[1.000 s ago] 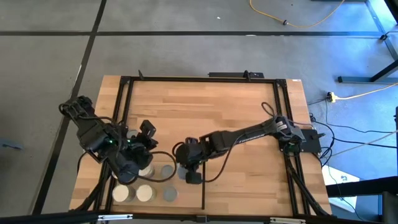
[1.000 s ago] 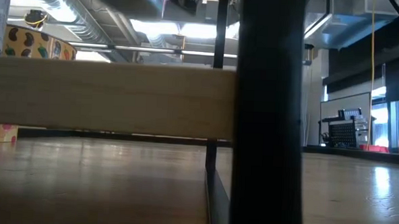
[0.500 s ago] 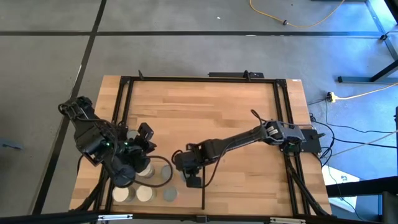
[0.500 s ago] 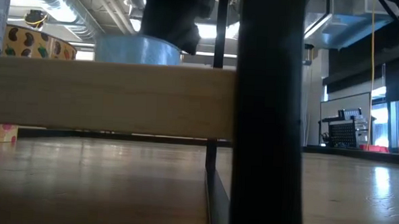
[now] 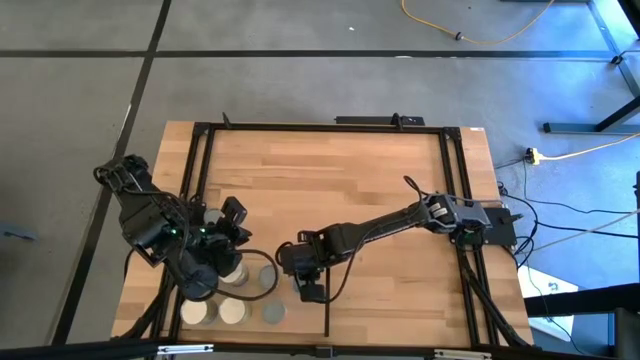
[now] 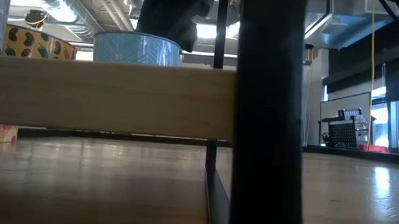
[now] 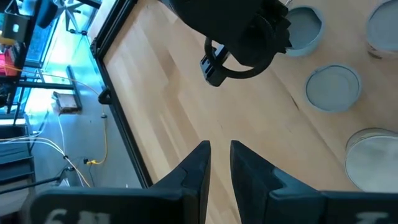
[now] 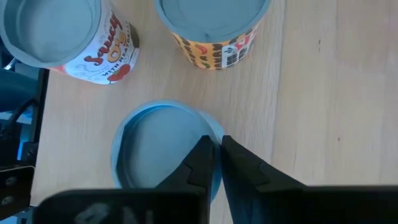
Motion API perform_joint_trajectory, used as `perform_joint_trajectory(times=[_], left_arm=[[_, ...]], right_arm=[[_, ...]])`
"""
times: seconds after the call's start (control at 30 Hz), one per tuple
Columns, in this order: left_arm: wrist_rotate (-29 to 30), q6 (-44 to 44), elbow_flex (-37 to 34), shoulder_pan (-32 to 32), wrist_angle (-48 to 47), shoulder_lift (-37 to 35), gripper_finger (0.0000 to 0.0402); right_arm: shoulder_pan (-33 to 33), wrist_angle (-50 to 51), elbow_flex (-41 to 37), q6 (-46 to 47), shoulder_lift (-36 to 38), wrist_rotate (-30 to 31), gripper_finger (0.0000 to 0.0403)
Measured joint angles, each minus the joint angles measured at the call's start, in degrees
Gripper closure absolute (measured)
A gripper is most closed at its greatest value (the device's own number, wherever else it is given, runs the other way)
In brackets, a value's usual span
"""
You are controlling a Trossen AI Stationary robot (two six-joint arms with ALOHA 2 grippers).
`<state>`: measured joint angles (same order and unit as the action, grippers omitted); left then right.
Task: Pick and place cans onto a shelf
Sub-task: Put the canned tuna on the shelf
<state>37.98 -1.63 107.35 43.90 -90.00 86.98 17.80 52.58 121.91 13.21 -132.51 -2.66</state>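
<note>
The light-wood shelf panel with its thin black upright divider (image 5: 327, 318) lies under both grippers at the near-left part of the big black-framed wooden tabletop (image 5: 340, 170), so cans get lined up on it in rows. The dark right gripper (image 8: 214, 163) hangs straight over a short blue can with a pale chevron label and grey lid (image 8: 163, 149); its fingertips sit nearly together, only a slim gap, over the lid's rim, not clamped round the body. The can stands upright on the shelf, so this looks like the approach to a grasp. Just beyond the right fingertips stand a red-lettered white-label can (image 8: 68, 38) and a yellow-patterned can (image 8: 214, 28), near but apart. The dark left gripper (image 7: 217, 158) waits beside the cans, fingers close with a narrow gap, holding nothing. Low view shows the blue can (image 6: 136, 48) sitting level on the shelf edge.
</note>
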Motion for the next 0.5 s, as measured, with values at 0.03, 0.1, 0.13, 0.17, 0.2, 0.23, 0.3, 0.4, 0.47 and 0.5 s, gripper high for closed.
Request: perform_joint_trajectory(times=[0.03,0.1,0.13,0.17,0.2,0.23,0.3,0.4,0.47,0.5], left_arm=[[-0.13,0.02,0.0,0.0,0.0,0.0,0.0347],[-0.52,0.04,0.0,0.0,0.0,0.0,0.0347],[-0.7,0.03,0.0,0.0,0.0,0.0,0.0347],[-0.96,0.03,0.0,0.0,0.01,0.0,0.0347],[-1.27,0.05,0.0,0.0,0.0,-0.02,0.0347],[-1.47,0.07,0.0,0.0,0.0,-0.02,0.0347],[-1.57,0.11,0.0,0.0,0.0,-0.02,0.0347],[-1.62,0.15,0.0,0.0,0.0,-0.02,0.0347],[-1.64,0.41,0.0,0.0,0.0,-0.02,0.0347],[-1.64,0.92,0.0,0.0,0.0,-0.02,0.0347]], right_arm=[[0.0,-0.02,0.0,0.1,0.0,0.0,0.037],[0.0,0.02,0.0,0.2,0.0,-0.02,0.0369],[0.0,0.02,0.0,0.05,0.02,-0.01,0.0369],[0.0,0.02,0.0,0.03,0.02,0.0,0.0369],[0.0,0.02,0.0,0.03,0.02,0.0,0.0369],[0.0,0.0,0.0,0.03,0.02,0.0,0.0369],[0.0,0.0,0.0,-0.02,0.04,0.0,0.0371],[0.0,-0.01,0.0,-0.09,0.04,0.0,0.0377],[0.0,-0.08,0.0,-0.28,0.04,0.0,0.0378],[0.0,-0.14,0.0,-0.27,0.04,0.02,0.0377]])
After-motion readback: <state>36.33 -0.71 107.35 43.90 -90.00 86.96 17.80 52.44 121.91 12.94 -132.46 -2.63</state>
